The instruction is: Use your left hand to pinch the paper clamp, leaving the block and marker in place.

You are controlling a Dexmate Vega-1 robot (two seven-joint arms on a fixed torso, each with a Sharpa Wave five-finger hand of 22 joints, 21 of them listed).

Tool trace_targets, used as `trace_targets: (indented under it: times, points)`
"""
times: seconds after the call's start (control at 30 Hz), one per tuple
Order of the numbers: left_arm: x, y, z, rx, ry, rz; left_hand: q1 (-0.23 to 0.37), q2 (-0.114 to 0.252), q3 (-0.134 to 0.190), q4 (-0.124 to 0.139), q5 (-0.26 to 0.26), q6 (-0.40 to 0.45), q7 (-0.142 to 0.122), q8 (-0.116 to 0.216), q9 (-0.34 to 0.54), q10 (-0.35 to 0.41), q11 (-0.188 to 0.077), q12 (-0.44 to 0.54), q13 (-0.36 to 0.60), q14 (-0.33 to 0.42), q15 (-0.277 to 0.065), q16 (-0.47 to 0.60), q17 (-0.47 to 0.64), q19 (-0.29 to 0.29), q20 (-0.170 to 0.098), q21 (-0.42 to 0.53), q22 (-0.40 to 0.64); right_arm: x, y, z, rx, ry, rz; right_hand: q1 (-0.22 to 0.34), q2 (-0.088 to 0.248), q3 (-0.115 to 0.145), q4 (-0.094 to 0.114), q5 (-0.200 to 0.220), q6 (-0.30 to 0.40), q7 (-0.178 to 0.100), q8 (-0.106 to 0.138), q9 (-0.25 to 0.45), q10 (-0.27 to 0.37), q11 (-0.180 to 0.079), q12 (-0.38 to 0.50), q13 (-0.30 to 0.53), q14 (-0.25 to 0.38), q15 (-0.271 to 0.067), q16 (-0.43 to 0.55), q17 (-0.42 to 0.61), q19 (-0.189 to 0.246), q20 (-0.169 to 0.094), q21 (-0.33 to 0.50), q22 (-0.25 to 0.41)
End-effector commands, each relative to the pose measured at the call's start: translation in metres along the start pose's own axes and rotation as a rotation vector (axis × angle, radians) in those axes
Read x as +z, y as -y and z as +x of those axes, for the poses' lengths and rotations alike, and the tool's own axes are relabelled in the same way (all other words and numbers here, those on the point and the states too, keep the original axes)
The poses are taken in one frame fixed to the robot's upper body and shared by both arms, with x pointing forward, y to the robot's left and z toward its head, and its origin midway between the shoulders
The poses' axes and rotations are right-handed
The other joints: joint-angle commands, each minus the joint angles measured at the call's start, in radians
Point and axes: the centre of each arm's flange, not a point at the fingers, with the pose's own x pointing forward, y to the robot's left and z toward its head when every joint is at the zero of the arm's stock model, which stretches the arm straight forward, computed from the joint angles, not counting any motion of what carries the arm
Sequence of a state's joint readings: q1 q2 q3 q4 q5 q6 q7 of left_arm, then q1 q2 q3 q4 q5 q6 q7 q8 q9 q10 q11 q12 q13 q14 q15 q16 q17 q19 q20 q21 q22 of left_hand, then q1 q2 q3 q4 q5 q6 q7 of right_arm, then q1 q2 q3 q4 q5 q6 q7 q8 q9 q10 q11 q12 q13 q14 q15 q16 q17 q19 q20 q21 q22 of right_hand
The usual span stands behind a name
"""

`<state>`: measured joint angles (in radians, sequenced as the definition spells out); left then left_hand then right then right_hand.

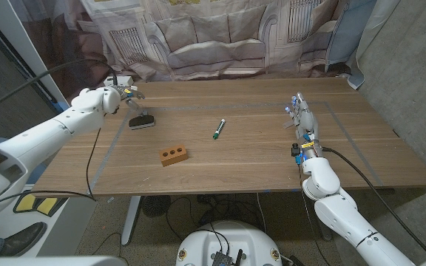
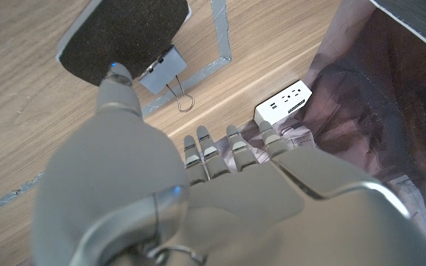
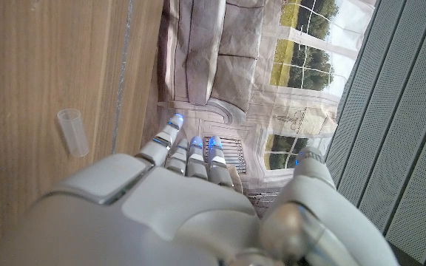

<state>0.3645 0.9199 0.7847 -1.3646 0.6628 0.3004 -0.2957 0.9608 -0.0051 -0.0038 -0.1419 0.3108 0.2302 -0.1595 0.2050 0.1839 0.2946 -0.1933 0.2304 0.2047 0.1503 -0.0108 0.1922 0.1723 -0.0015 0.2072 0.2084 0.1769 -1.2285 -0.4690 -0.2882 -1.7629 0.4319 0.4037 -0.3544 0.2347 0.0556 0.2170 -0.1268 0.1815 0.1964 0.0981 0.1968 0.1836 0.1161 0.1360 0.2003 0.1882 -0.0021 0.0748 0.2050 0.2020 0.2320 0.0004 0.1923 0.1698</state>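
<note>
Now the left hand (image 1: 117, 96) hovers just above the paper clamp (image 1: 142, 121), which lies on the bench (image 1: 257, 159) near its far left corner, well apart from the block (image 1: 174, 154) and marker (image 1: 218, 128). Its fingers look parted and hold nothing, and the wrist view shows their tips. The clamp seems small, light and stiff, with springy steel: likely best pinched across its wire handles (image 2: 182, 100), where it may skid on smooth wood. Across the bench, the right hand (image 1: 302, 118) waits with fingers extended, holding nothing.
</note>
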Motion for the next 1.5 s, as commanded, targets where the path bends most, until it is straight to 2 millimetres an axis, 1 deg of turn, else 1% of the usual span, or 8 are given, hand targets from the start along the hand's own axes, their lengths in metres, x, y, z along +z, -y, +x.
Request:
trace_targets:
  times: [0.03,0.3,0.43,0.47,0.67,0.83,0.97,1.5]
  points:
    - [0.0028,0.008,0.0056,-0.01,-0.001,0.023,0.012,-0.003,-0.001,0.002,0.009,0.008,-0.011,0.0,0.004,-0.001,0.0,-0.002,-0.001,0.003,-0.003,-0.001,0.002,0.008,0.003,-0.002,0.002,-0.0015,-0.0012,0.0013,0.007,-0.005,-0.005,0.008,0.0,-0.004,-0.003,-0.004,0.006,-0.008,-0.001,0.004,0.007,-0.002,0.002,0.004,0.005,0.004,0.002,0.004,-0.001,0.0,-0.001,0.002]
    - [0.0051,0.0099,0.0077,0.004,0.007,0.017,0.031,0.006,0.006,0.0,0.012,0.028,-0.015,0.004,0.004,0.022,-0.007,0.004,-0.002,0.02,-0.011,0.003,0.002,0.018,0.002,-0.001,0.002,-0.0013,-0.0021,0.0017,0.003,-0.006,-0.003,0.008,0.0,-0.004,-0.003,-0.004,0.006,-0.008,-0.002,0.004,0.007,-0.001,0.001,0.004,0.004,0.005,0.001,0.004,-0.002,0.001,-0.001,0.002]
    - [0.0056,0.0102,0.0092,0.008,0.009,0.01,0.036,0.007,0.006,0.001,0.012,0.042,-0.016,0.007,0.005,0.033,-0.002,0.007,-0.002,0.028,-0.015,0.005,0.002,0.021,0.002,-0.002,0.002,-0.0011,-0.0019,0.0011,-0.002,-0.007,-0.004,0.008,0.0,-0.004,-0.003,-0.004,0.006,-0.008,-0.002,0.004,0.008,-0.002,0.002,0.004,0.004,0.005,0.001,0.004,-0.003,0.002,-0.001,0.002]
    - [0.0059,0.0106,0.0097,0.009,0.01,0.011,0.038,0.008,0.007,0.002,0.012,0.047,-0.017,0.007,0.005,0.041,-0.009,0.009,-0.002,0.033,-0.019,0.005,0.002,0.024,0.001,-0.002,0.002,-0.001,-0.0018,0.001,-0.002,-0.008,-0.003,0.008,0.0,-0.004,-0.003,-0.004,0.006,-0.008,-0.002,0.004,0.007,-0.001,0.002,0.004,0.004,0.005,0.001,0.004,-0.003,0.002,-0.001,0.002]
    - [0.0067,0.012,0.0126,-0.001,0.007,0.02,0.05,0.013,0.01,0.002,0.012,0.073,-0.017,0.011,0.005,0.068,-0.012,0.015,-0.002,0.041,-0.024,0.004,0.001,0.03,0.002,-0.003,0.002,-0.001,-0.0019,0.0006,-0.004,-0.012,-0.006,0.008,0.0,-0.004,-0.003,-0.004,0.006,-0.008,-0.002,0.004,0.007,-0.002,0.001,0.004,0.004,0.005,0.001,0.004,-0.004,0.003,-0.001,0.002]
    - [0.0065,0.0118,0.0135,-0.019,0.007,0.033,0.062,0.016,0.013,0.002,0.012,0.05,-0.017,-0.003,0.005,0.042,-0.006,0.0,-0.002,0.035,-0.021,-0.002,0.001,0.033,0.001,-0.005,0.002,-0.0009,-0.0019,0.0003,-0.004,-0.013,-0.005,0.008,0.0,-0.005,-0.002,-0.004,0.006,-0.009,-0.002,0.004,0.007,-0.002,0.001,0.004,0.004,0.005,0.001,0.004,-0.005,0.003,-0.001,0.002]
    - [0.0058,0.0109,0.0134,-0.023,0.004,0.038,0.067,0.016,0.013,0.003,0.011,0.038,-0.015,-0.009,0.005,0.032,-0.008,-0.006,-0.002,0.031,-0.019,-0.004,0.001,0.033,0.003,-0.006,0.002,-0.0009,-0.0021,0.0003,-0.003,-0.014,-0.005,0.008,0.001,-0.005,-0.003,-0.004,0.006,-0.008,-0.002,0.004,0.006,-0.002,0.001,0.004,0.003,0.006,0.001,0.004,-0.005,0.004,-0.002,0.002]
    - [0.0018,0.0154,0.0132,0.002,-0.009,0.003,0.088,0.028,0.02,0.005,0.003,0.097,-0.027,0.006,0.006,0.093,-0.013,0.01,-0.001,0.06,-0.04,0.003,0.001,0.05,0.004,-0.005,0.002,-0.0009,-0.0025,0.0005,0.001,-0.023,-0.009,0.008,0.001,-0.005,-0.002,-0.004,0.007,-0.009,-0.002,0.004,0.007,-0.003,0.001,0.004,0.003,0.007,0.001,0.004,-0.006,0.004,-0.001,0.002]
